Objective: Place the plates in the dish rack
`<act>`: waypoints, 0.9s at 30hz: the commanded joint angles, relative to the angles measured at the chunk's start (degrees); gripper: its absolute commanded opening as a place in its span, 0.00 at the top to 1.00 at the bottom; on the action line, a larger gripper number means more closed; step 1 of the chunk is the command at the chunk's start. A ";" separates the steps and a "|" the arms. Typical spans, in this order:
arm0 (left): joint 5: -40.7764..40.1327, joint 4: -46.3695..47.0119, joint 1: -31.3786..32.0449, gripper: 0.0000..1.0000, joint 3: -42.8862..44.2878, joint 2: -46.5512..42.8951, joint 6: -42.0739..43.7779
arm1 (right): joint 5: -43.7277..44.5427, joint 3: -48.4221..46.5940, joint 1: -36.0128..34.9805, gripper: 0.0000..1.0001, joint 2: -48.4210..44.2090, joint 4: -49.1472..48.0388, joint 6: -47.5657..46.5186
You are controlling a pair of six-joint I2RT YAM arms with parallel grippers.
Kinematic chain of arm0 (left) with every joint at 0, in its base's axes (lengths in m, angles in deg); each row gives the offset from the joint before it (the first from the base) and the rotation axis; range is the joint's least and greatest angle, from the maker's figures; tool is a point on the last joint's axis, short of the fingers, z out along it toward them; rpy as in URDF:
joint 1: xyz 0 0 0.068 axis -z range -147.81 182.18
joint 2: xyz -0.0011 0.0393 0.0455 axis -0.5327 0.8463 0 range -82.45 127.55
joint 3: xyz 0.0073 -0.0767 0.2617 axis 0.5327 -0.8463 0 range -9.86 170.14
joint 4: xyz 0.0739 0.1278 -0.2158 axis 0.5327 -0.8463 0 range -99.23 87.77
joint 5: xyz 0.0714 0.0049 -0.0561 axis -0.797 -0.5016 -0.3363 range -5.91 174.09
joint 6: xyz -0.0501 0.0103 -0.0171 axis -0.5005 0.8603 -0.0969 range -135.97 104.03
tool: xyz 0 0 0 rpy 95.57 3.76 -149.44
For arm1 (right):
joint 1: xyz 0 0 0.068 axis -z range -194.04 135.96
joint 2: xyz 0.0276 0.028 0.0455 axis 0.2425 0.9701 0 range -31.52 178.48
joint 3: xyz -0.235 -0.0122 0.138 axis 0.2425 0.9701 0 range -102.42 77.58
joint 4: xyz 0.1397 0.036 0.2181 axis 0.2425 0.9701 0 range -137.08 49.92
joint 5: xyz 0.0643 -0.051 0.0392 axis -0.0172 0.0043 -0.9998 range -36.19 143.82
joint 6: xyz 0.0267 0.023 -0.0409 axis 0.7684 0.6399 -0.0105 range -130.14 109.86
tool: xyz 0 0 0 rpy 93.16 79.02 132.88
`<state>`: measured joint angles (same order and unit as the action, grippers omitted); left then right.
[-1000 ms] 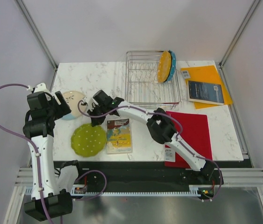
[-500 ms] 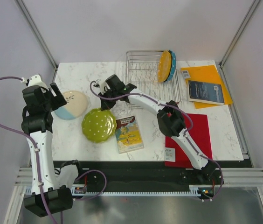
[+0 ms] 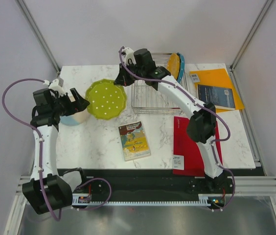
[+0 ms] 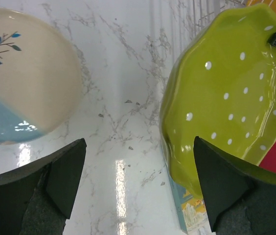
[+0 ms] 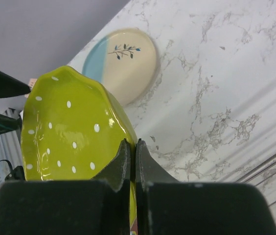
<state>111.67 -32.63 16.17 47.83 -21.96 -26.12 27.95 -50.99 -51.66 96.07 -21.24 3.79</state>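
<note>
My right gripper (image 3: 124,80) is shut on the rim of the lime green plate (image 3: 106,99) and holds it tilted in the air, just left of the dish rack (image 3: 153,99). In the right wrist view the fingers (image 5: 132,145) pinch the plate's edge (image 5: 64,127). An orange-yellow plate (image 3: 172,68) and a teal plate (image 3: 181,67) stand upright in the rack's right end. My left gripper (image 3: 78,104) is open and empty beside the cream-and-pale-blue plate (image 3: 72,118), which lies flat on the table. In the left wrist view (image 4: 139,143) that plate (image 4: 20,83) is at left and the lime plate (image 4: 231,98) at right.
An illustrated book (image 3: 134,141) lies on the marble table in front of the rack. A red flat folder (image 3: 199,142) lies at the near right. An orange envelope with a dark book (image 3: 216,93) lies at the far right. Rack wires show in the right wrist view (image 5: 275,166).
My right gripper has lifted the lime plate off the table near the book and carried it up and back toward the rack. My left gripper has swung right, over the cream-and-blue plate.
</note>
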 commanded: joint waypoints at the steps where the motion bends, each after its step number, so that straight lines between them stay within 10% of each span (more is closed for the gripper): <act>1: 10.28 6.74 -0.16 0.04 -0.74 2.26 -1.62 | -5.86 1.22 -0.69 1.00 -5.95 -5.46 5.14; 7: 18.21 8.07 -0.16 0.09 -0.65 6.04 -4.96 | -5.86 1.84 -0.78 1.00 -6.30 -5.80 5.40; 14: 27.35 10.00 -0.16 0.41 -2.06 8.50 -6.98 | -5.69 1.84 -1.57 1.00 -5.86 -6.42 5.23; 27: 35.53 10.70 -0.16 0.50 -3.02 13.25 -7.52 | -9.55 2.01 -2.71 1.00 -4.37 -9.67 7.16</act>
<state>138.37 -24.36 15.19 45.18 -9.52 -31.26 25.50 -47.47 -52.49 93.91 -21.35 5.17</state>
